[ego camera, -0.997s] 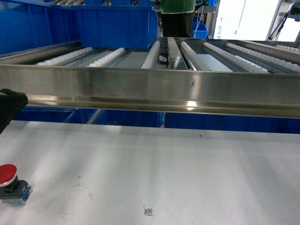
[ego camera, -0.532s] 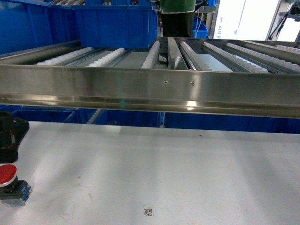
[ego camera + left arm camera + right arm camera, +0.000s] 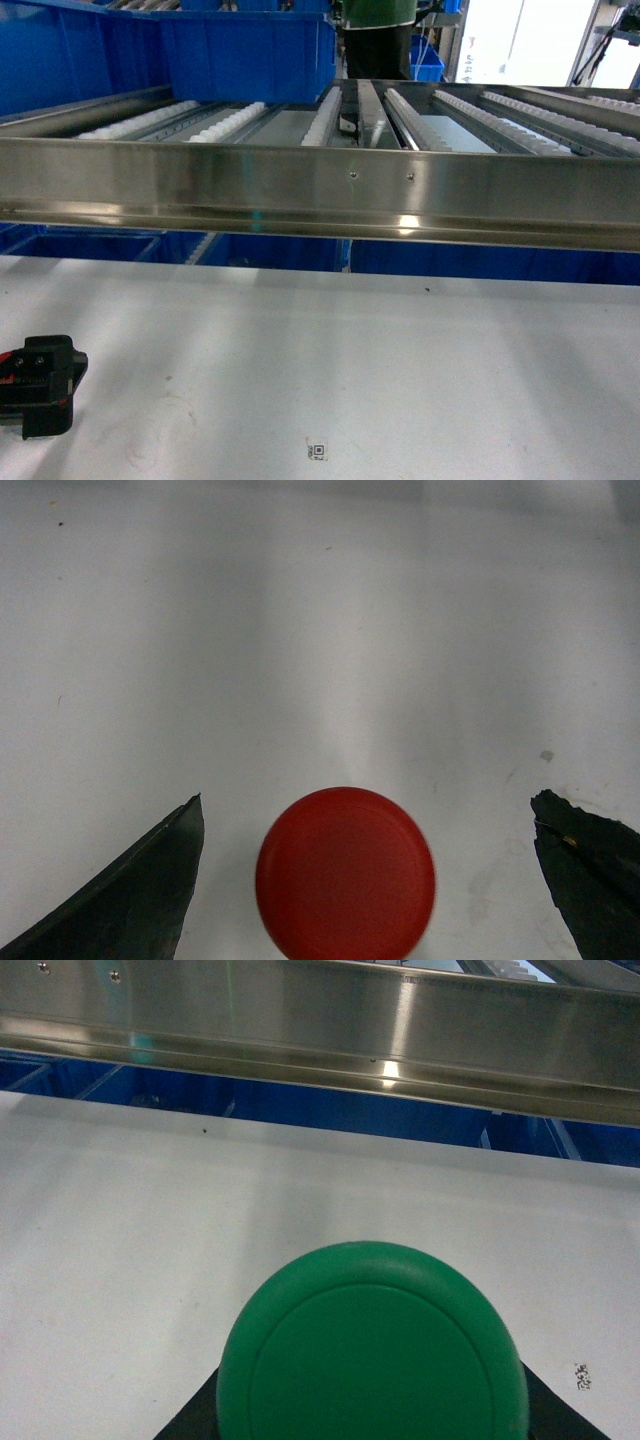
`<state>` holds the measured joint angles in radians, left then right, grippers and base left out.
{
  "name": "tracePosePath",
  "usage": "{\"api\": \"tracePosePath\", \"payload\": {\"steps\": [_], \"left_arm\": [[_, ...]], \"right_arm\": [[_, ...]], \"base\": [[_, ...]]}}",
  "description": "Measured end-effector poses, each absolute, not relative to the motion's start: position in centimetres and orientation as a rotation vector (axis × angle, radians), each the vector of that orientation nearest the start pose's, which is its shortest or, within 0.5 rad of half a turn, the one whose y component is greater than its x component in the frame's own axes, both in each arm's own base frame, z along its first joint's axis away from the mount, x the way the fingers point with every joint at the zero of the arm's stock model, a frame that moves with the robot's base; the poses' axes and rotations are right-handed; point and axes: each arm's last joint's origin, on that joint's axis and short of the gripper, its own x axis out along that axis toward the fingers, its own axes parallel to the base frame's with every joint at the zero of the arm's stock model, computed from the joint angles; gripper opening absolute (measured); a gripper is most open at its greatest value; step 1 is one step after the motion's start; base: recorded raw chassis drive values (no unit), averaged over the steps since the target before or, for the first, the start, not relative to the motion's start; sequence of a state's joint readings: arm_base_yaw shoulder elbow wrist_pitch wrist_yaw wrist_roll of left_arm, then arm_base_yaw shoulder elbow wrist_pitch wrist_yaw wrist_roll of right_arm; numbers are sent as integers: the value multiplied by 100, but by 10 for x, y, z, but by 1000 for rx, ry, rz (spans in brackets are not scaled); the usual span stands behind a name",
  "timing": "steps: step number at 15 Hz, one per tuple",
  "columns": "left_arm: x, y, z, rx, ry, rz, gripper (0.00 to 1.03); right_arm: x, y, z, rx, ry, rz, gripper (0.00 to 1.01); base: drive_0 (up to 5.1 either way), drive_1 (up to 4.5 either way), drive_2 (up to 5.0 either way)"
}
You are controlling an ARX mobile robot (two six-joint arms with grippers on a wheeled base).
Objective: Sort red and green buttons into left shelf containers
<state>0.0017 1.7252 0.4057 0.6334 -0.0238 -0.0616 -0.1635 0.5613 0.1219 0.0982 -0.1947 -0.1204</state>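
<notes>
A red button (image 3: 345, 872) sits on the white table, its round cap seen from above in the left wrist view. My left gripper (image 3: 36, 386) hangs directly over it at the table's front left. It is open, with one dark finger (image 3: 130, 900) on each side of the cap and not touching it. In the head view the gripper hides nearly all of the button. A green button (image 3: 370, 1345) fills the lower right wrist view. My right gripper is shut on it, and only its dark fingers (image 3: 560, 1415) show beside the cap. Blue containers (image 3: 240, 50) stand on the shelf (image 3: 320, 190) at upper left.
The shelf's steel front beam spans the view above the table's far edge, with white roller tracks (image 3: 225, 122) behind it. More blue bins (image 3: 450, 262) sit below the beam. A small printed marker (image 3: 317, 451) lies on the table near the front.
My left gripper has come down from the left edge onto the spot of the red button, which it now covers in the head view.
</notes>
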Motion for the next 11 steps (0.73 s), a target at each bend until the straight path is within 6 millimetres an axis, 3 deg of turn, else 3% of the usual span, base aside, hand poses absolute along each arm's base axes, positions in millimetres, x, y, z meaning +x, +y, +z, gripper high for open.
{"api": "tracePosePath", "payload": {"steps": [4,11], "left_arm": [[267,10,73,-87,706,52,98],[266,6,65,-79,743,18,98]], "right_arm": [[133,-16,162,-58,333,51,34],[133,-16,162,-58,333,51,34]], "base": [[0,0,0],[0,0,0]]}}
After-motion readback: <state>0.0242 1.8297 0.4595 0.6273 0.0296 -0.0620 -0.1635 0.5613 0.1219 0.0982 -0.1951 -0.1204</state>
